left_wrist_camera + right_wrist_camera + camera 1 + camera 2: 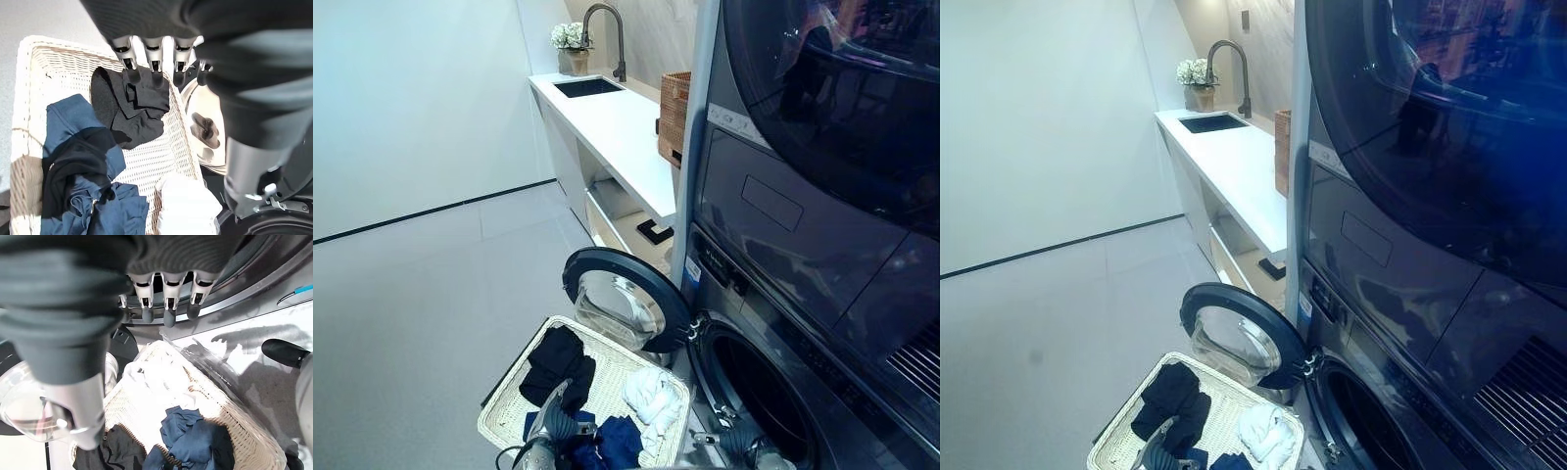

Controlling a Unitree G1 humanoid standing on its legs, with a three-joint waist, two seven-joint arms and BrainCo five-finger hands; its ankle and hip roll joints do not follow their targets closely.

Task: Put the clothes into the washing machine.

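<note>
Both hands, left hand [155,58] and right hand [168,298], hang empty with fingers loosely uncurled, the right at the washer's drum opening, the left over the basket [29,63] (soft, light clothes [134,105]: I'd pinch a bunched fold).

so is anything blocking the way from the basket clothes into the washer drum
Nothing visible does. The washer door is swung fully open beside the drum opening, and the basket with black, white and blue clothes sits right before it.

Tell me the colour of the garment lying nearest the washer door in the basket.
White, bunched at the basket's door-side corner; the left eye view shows it best.
</note>
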